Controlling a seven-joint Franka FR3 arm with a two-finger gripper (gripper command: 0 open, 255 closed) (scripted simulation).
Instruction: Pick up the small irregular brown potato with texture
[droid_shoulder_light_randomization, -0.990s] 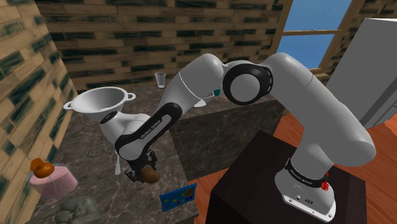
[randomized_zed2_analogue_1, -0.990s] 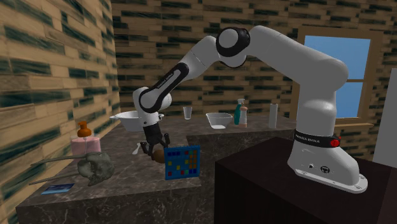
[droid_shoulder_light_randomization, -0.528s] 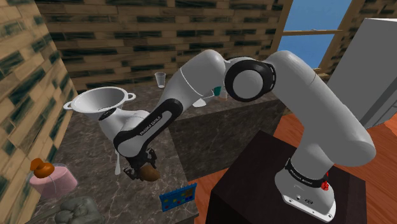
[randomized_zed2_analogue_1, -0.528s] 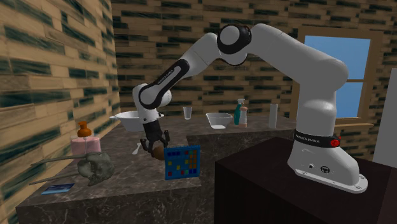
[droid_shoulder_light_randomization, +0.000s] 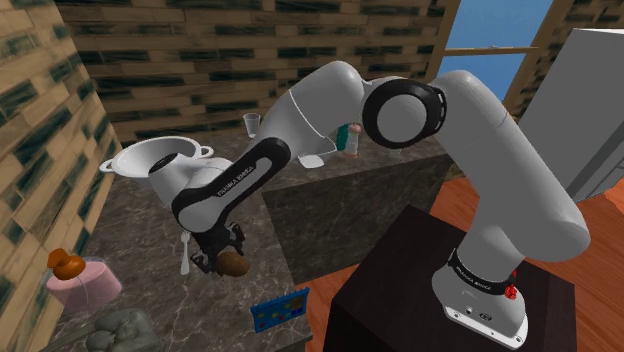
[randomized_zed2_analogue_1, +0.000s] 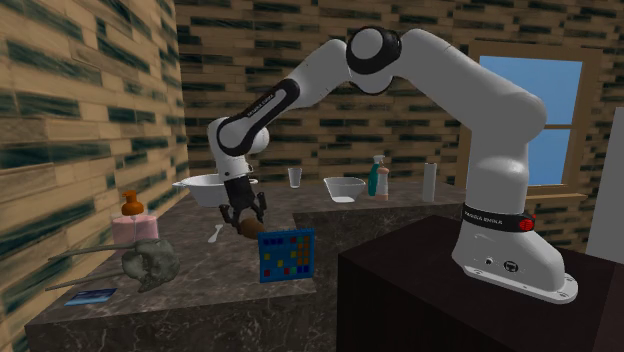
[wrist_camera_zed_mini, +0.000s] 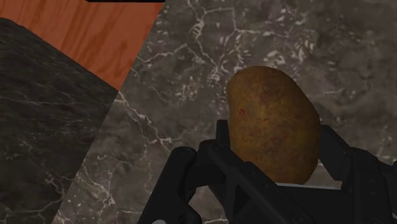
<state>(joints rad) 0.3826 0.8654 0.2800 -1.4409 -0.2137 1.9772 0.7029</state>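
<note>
Shoulder view: veined counter (droid_shoulder_light_randomization: 138, 238), brick walls (droid_shoulder_light_randomization: 200, 80)

We see the white arm (randomized_zed2_analogue_1: 440, 90) reach down over the dark stone counter (randomized_zed2_analogue_1: 200, 290), and its black gripper (randomized_zed2_analogue_1: 246, 222) squeezes a brown potato (randomized_zed2_analogue_1: 249, 233) between its fingers. A blue board (randomized_zed2_analogue_1: 286, 255) with coloured squares stands just beside the potato. A white bowl (randomized_zed2_analogue_1: 203, 188) sits behind the gripper.

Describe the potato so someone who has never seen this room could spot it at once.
Find the dark marble counter along the brick wall, then follow the white arm down to its black jaws. Clasped there is the potato: a rounded, speckled brown lump, unlike the white spoon and the blue board nearby.
</note>
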